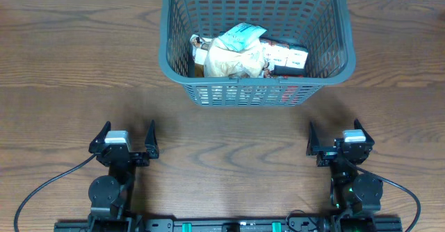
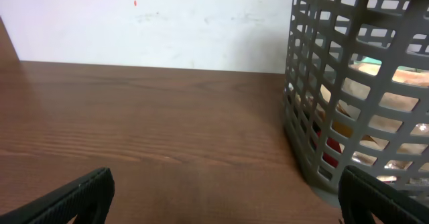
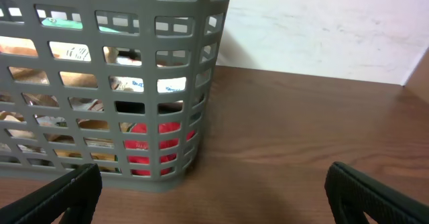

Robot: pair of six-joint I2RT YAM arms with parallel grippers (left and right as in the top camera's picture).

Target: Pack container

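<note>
Here, open table [image 1: 229, 131] fronts the container's [image 1: 254, 81] near rim.

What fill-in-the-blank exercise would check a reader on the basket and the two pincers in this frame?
1. The snack packets lie ____ the container.
2. The left pincer and the right pincer both stand ____.
3. Each pincer holds ____.
Missing words: inside; open; nothing.
</note>
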